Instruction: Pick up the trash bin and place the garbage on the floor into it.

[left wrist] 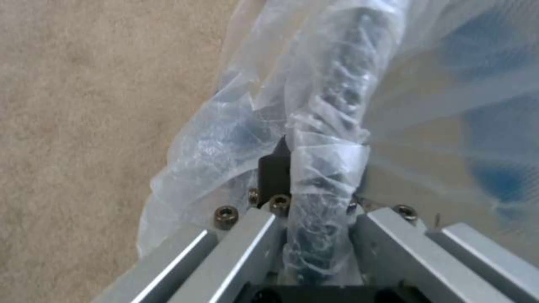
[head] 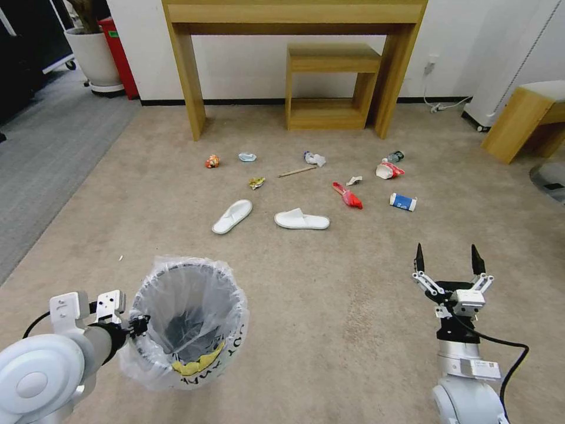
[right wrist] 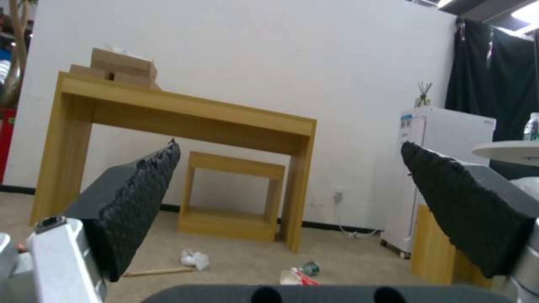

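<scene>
In the lower left of the head view the left gripper (head: 136, 325) is pinched onto the near-left rim of the trash bin (head: 187, 321), a small round pale bin lined with a crinkly translucent bag that bulges out over its edge. The left wrist view shows the bag-wrapped rim (left wrist: 326, 176) running between the metal finger links, with the beige carpet floor (head: 329, 306) beside it. A yellow print shows at the bin's near inner wall.

In the lower right, the right gripper (head: 446, 260) hangs above bare carpet with its two black fingers spread wide and nothing between them, well apart from the bin.

The garbage lies across the middle of the frame, between the robot and a wooden table (head: 294, 17) with a small wooden stool (head: 331, 85) under it. Two white slippers (head: 232, 216) sit nearest, side by side but apart. Behind them, from left to right: an orange wrapper (head: 212, 161), a pale crumpled piece (head: 247, 156), a yellow wrapper (head: 256, 183), a wooden stick (head: 297, 171), crumpled white paper (head: 315, 158), a red wrapper (head: 347, 196), a red-white paper bowl (head: 389, 171) tipped on its side, a green-label bottle (head: 394, 156) just behind it, and a blue-white carton (head: 403, 202). A grey carpet strip (head: 41, 153) runs along the left edge.
</scene>
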You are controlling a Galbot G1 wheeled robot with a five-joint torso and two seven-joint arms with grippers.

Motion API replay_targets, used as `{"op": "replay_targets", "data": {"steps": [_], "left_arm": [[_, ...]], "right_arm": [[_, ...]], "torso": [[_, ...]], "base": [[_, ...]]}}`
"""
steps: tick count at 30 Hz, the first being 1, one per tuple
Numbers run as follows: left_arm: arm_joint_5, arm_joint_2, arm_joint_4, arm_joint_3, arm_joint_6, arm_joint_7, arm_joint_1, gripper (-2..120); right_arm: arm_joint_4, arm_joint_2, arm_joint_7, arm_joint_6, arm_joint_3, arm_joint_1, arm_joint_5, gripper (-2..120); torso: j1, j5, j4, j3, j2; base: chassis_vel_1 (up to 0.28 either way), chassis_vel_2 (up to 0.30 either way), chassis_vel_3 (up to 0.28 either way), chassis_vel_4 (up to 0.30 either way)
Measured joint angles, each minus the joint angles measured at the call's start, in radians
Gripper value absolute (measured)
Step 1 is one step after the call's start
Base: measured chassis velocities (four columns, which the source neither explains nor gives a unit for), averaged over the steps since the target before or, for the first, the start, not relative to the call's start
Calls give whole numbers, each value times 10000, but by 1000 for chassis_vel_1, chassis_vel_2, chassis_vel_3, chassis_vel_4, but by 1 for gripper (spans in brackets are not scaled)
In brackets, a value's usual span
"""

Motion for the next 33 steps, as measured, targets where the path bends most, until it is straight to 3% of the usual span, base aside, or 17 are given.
{"op": "replay_targets", "data": {"steps": [15, 33], "left_arm": [[-701, -1049, -57, -267, 134, -413, -203, 0], [-1698, -1639, -256, -802, 35, -1064, -78, 0]], "right_arm": [[-179, 312, 365, 86, -26, 76, -1075, 100], [-319, 296, 13, 312, -246, 186, -1196, 100]], "torso": [[0, 0, 0, 0, 1], [0, -1, -2, 0, 1]], "base": [[0, 0, 0, 0], [0, 0, 0, 0]]}}
